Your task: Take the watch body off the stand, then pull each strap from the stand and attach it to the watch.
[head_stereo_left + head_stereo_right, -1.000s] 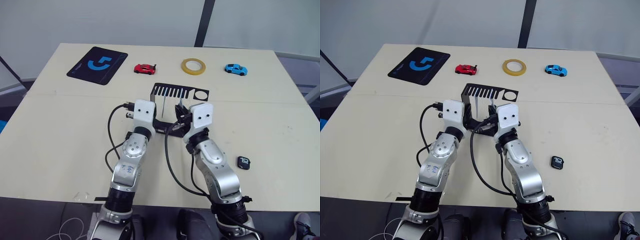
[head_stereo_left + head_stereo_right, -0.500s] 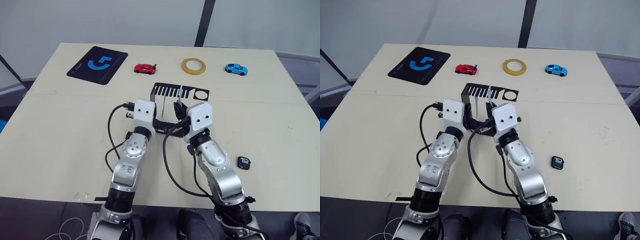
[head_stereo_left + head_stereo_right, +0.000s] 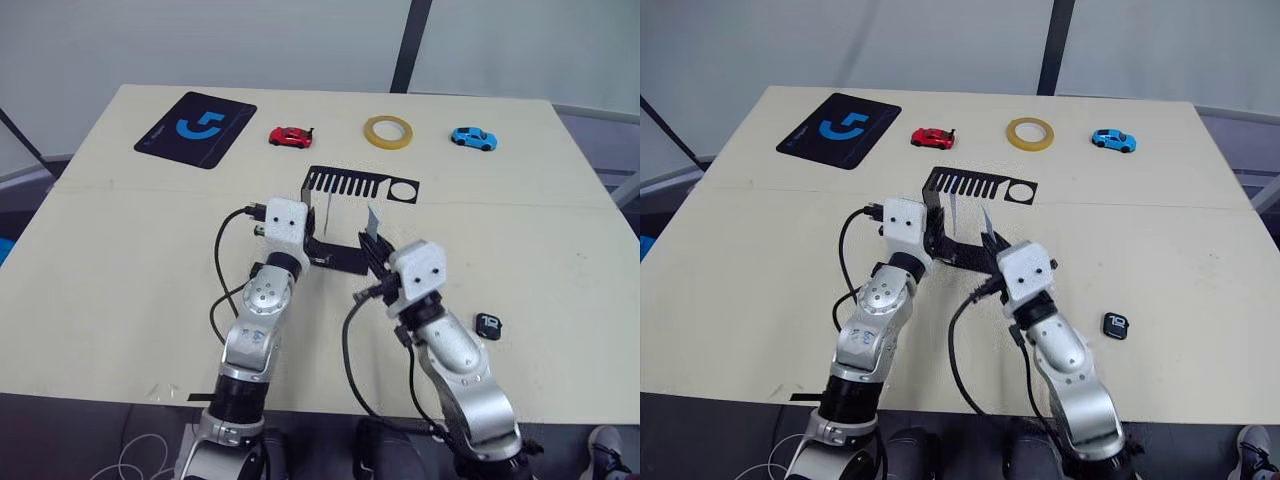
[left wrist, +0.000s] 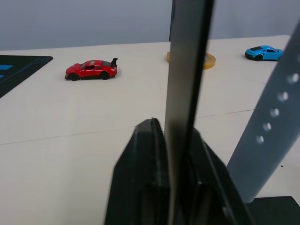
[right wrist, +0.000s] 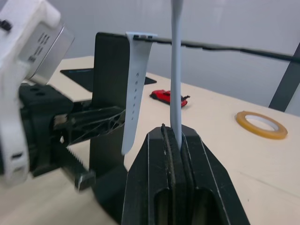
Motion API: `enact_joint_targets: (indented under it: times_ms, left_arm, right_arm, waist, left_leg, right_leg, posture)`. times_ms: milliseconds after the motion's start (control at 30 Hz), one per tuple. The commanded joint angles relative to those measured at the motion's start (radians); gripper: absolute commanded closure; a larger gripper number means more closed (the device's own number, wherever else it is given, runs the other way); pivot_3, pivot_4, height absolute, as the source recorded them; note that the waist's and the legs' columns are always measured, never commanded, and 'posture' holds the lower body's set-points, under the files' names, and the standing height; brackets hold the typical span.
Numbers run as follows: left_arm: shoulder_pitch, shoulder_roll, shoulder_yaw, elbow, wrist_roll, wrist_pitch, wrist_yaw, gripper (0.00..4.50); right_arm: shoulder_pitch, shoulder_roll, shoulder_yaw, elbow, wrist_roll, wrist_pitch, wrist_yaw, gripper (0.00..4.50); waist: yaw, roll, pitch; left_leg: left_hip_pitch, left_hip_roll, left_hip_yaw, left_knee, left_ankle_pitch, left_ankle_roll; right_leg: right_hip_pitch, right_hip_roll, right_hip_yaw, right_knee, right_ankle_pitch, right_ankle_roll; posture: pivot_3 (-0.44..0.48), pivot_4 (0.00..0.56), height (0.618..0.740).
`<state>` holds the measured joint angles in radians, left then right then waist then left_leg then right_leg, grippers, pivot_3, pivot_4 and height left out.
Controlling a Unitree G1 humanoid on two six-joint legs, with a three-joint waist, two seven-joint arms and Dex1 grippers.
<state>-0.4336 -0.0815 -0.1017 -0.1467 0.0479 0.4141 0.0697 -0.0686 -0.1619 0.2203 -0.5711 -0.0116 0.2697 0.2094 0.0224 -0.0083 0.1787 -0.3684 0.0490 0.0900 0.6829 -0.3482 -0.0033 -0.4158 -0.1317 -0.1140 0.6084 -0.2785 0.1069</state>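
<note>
The black stand (image 3: pixel 356 185) sits mid-table, and my left gripper (image 4: pixel 171 129) is shut on its upright plate (image 4: pixel 185 84). One pale blue-grey strap (image 5: pixel 136 93) with holes hangs from the stand's slotted top plate. A second strap (image 3: pixel 372 222) rises upright from my right gripper (image 5: pixel 172 133), which is shut on its lower end, just in front of the stand and apart from it. The watch body (image 3: pixel 487 325) lies on the table to the right of my right arm, with white digits on its screen.
Along the far side lie a black mouse pad (image 3: pixel 196 129), a red toy car (image 3: pixel 290 136), a yellow tape roll (image 3: pixel 387 132) and a blue toy car (image 3: pixel 472 137). Cables loop between my arms near the stand's foot (image 3: pixel 335 258).
My right gripper has drawn back toward me and to the right, taking one strap out of the stand's slots. My left gripper stays shut on the stand.
</note>
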Motion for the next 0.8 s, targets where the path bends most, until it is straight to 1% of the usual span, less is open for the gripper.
enact_joint_targets:
  times_ms: [33, 67, 233, 400, 433, 533, 633, 667, 700, 733, 767, 800]
  left_arm:
    - [0.000, 0.008, -0.015, -0.040, -0.020, -0.012, -0.048, 2.17]
    - [0.006, 0.020, -0.015, -0.047, -0.023, -0.003, -0.063, 1.92]
    - [0.054, 0.113, -0.002, -0.105, -0.058, 0.061, -0.179, 1.92]
    - [0.131, 0.269, 0.039, -0.153, -0.117, 0.095, -0.337, 1.92]
    - [0.142, 0.304, 0.055, -0.160, -0.141, 0.097, -0.378, 1.92]
    - [0.164, 0.393, 0.113, -0.166, -0.270, 0.118, -0.541, 1.92]
    - [0.182, 0.488, 0.187, -0.131, -0.438, 0.065, -0.789, 1.12]
    - [0.186, 0.524, 0.201, -0.114, -0.482, 0.057, -0.872, 0.77]
    - [0.180, 0.566, 0.218, -0.092, -0.548, 0.099, -0.958, 0.22]
    - [0.172, 0.603, 0.223, -0.072, -0.593, 0.135, -1.023, 0.02]
    - [0.160, 0.633, 0.224, -0.052, -0.631, 0.160, -1.080, 0.02]
    - [0.142, 0.671, 0.216, -0.038, -0.682, 0.221, -1.140, 0.02]
  right_arm:
    - [0.051, -0.043, -0.050, -0.114, 0.074, -0.003, 0.066, 4.50]
    - [0.065, -0.055, -0.067, -0.130, 0.104, 0.004, 0.086, 4.50]
    - [0.117, -0.119, -0.181, -0.192, 0.292, 0.072, 0.185, 4.50]
    - [0.188, -0.205, -0.307, -0.229, 0.516, 0.170, 0.285, 4.50]
    - [0.219, -0.232, -0.341, -0.235, 0.564, 0.169, 0.326, 4.50]
    - [0.308, -0.298, -0.440, -0.247, 0.705, 0.171, 0.422, 4.50]
    - [0.387, -0.365, -0.509, -0.254, 0.822, 0.200, 0.482, 4.50]
    - [0.400, -0.380, -0.515, -0.256, 0.855, 0.212, 0.491, 4.50]
    - [0.405, -0.392, -0.510, -0.256, 0.903, 0.228, 0.496, 4.50]
    - [0.404, -0.401, -0.502, -0.256, 0.941, 0.244, 0.496, 4.50]
    - [0.395, -0.406, -0.486, -0.255, 0.956, 0.252, 0.497, 4.50]
    - [0.378, -0.405, -0.461, -0.252, 0.968, 0.260, 0.493, 4.50]
  waist:
    - [0.000, 0.000, 0.000]
    - [0.000, 0.000, 0.000]
    - [-0.003, 0.000, 0.000]
    - [-0.003, 0.000, 0.000]
    - [-0.003, 0.000, 0.000]
    - [0.003, 0.000, 0.000]
    - [0.002, 0.000, 0.000]
    - [0.001, 0.000, 0.000]
    - [0.000, 0.000, 0.000]
    - [-0.003, 0.000, 0.000]
    - [-0.004, 0.001, 0.000]
    - [-0.003, 0.001, 0.000]
  left_leg:
    - [0.000, 0.000, 0.000, 0.000, 0.000, 0.000]
    - [0.000, 0.000, 0.000, 0.000, 0.000, 0.000]
    - [0.001, 0.000, 0.000, 0.000, -0.001, 0.003]
    - [0.001, 0.001, 0.000, 0.000, -0.002, 0.003]
    - [0.001, 0.001, 0.000, 0.000, -0.002, 0.003]
    - [0.001, 0.000, -0.001, 0.000, -0.002, 0.004]
    - [0.001, 0.000, -0.001, 0.000, -0.002, 0.004]
    - [0.001, 0.000, -0.001, 0.000, -0.002, 0.004]
    - [0.002, 0.001, -0.001, 0.000, -0.002, 0.004]
    - [0.002, 0.001, 0.000, 0.000, -0.002, 0.004]
    - [0.003, 0.001, 0.000, 0.000, -0.002, 0.003]
    - [0.005, 0.001, 0.000, 0.000, -0.002, 0.003]
  right_leg:
    - [0.000, 0.000, 0.000, 0.000, 0.000, 0.000]
    - [0.000, 0.000, 0.000, -0.002, 0.000, 0.000]
    - [0.000, 0.001, 0.000, -0.003, 0.000, 0.000]
    - [0.000, 0.001, 0.000, -0.002, 0.000, -0.001]
    - [0.000, 0.000, 0.000, -0.002, -0.001, -0.001]
    - [0.000, 0.000, 0.000, -0.002, -0.001, -0.001]
    - [0.000, 0.000, 0.000, -0.003, -0.001, -0.001]
    - [0.000, 0.000, 0.000, -0.002, -0.001, -0.001]
    - [0.000, 0.000, 0.000, -0.002, -0.001, -0.002]
    - [0.000, 0.000, 0.000, -0.002, -0.001, -0.003]
    - [0.000, 0.001, 0.000, 0.000, -0.002, -0.003]
    - [0.000, 0.001, 0.001, 0.001, -0.002, -0.004]
  posture:
    - [0.000, 0.150, 0.737]
    - [0.000, 0.150, 0.737]
    - [0.000, 0.150, 0.737]
    - [0.000, 0.150, 0.737]
    - [0.000, 0.150, 0.737]
    - [0.000, 0.150, 0.737]
    - [0.000, 0.150, 0.737]
    - [0.000, 0.150, 0.737]
    - [0.000, 0.150, 0.737]
    - [0.000, 0.150, 0.737]
    - [0.000, 0.150, 0.737]
    - [0.000, 0.150, 0.737]
